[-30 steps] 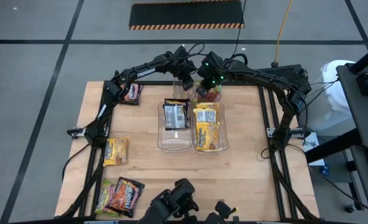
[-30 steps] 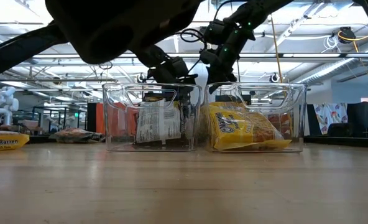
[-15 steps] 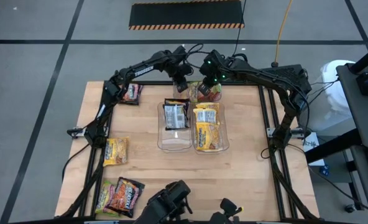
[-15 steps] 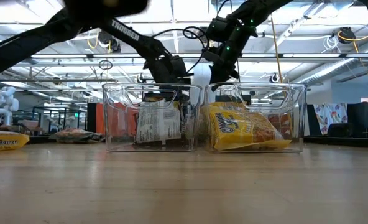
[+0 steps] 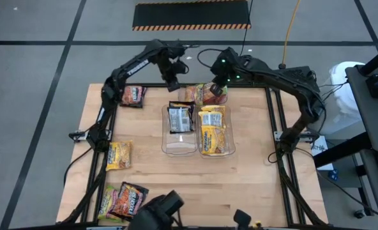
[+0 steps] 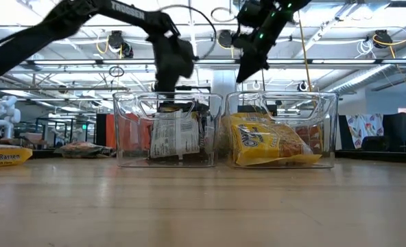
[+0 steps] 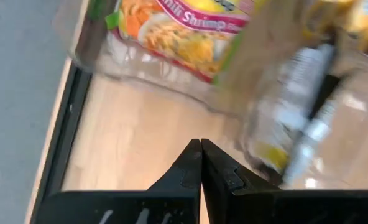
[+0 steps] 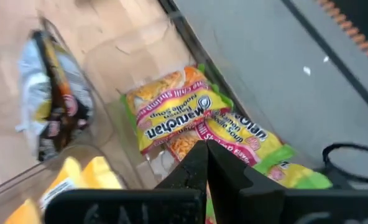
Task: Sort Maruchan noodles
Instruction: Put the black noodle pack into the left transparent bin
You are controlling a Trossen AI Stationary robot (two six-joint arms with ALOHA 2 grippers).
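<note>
Two clear plastic bins (image 5: 180, 149) (image 5: 229, 148) stand side by side on the wooden table (image 5: 253, 179).

1. Two dark, near-black arms are showing: the left arm (image 5: 133, 66) and the right arm (image 5: 275, 75), both slim and jointed.
2. The left arm is carrying white lettering along one link.
3. Green lights are glowing near the right arm's wrist.
4. Thin black cables are looping above both wrists.
5. Each wrist camera is showing two dark pointed fingers (image 7: 187, 171).
</note>
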